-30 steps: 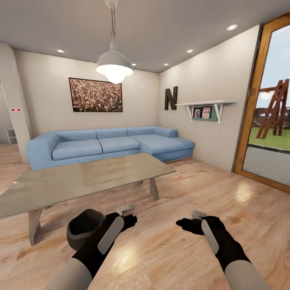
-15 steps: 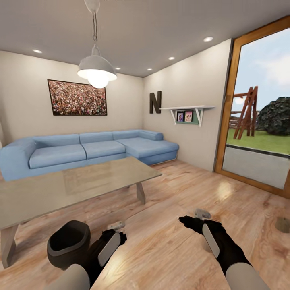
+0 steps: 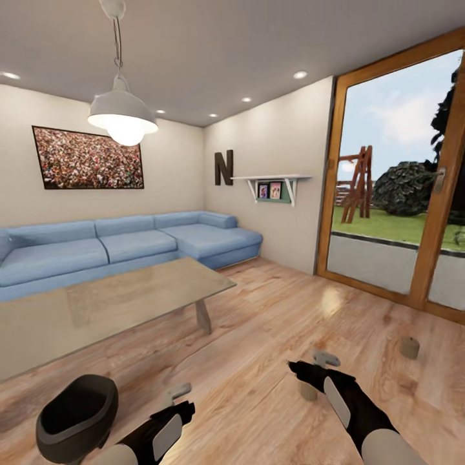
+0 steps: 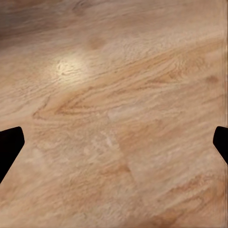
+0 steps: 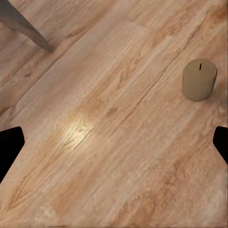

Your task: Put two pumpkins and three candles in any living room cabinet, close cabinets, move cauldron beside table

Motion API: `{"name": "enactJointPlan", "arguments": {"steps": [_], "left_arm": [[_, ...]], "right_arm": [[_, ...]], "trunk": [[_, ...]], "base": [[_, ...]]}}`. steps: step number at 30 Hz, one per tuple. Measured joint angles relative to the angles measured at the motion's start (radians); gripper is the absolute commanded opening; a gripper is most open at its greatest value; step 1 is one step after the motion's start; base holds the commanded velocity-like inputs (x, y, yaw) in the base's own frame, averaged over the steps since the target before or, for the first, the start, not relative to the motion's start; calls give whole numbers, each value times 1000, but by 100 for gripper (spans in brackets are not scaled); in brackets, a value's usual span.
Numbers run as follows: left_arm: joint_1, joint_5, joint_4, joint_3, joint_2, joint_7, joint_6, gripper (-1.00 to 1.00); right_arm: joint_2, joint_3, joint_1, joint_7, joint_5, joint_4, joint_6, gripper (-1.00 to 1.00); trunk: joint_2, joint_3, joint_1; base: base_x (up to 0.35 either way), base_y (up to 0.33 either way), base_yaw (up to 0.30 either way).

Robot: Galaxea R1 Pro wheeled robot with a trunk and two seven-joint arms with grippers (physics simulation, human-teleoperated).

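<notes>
Floor (image 3: 258,361) of light wood planks lies under both tools. The left tool (image 3: 182,395) hangs low over bare planks with its jaws wide apart and nothing between them; in the left wrist view its two dark fingertips (image 4: 9,145) sit at opposite edges with only wood grain between. The cauldron (image 3: 76,416), matte black with a wide mouth, stands on the floor just beside the left arm, on its outer side, near the front edge of the worktop (image 3: 110,300).

The right tool (image 3: 321,365) is likewise spread open and holds nothing. One candle (image 3: 309,390) stands upright on the planks right under it, partly hidden by the arm; the right wrist view shows a candle (image 5: 200,79) with its small wick, ahead of the fingertips and off to one side, apart from them. A second candle (image 3: 409,347) stands farther out beyond the right tool, toward the glass garden doors (image 3: 394,187).

The only readable writing is a dark letter "N" (image 3: 223,167) on the wall beyond the blue sofa (image 3: 129,242).
</notes>
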Motion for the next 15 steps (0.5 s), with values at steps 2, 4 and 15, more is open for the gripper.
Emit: {"name": "enactJointPlan", "arguments": {"steps": [2, 4, 15], "left_arm": [[1, 1, 3, 0, 0, -3, -3, 100], [2, 2, 4, 0, -1, -4, -5, 100], [4, 4, 5, 0, -2, -5, -6, 100]], "right_arm": [[0, -1, 0, 3, -2, 18, -13, 100], [0, -1, 0, 3, -2, 35, -36, 100], [6, -4, 0, 1, -3, 104, -58, 100]], "trunk": [[14, 5, -8], [28, 8, -15], [105, 25, -58]], "base": [[0, 0, -179], [0, 0, -118], [0, 0, -18]]}}
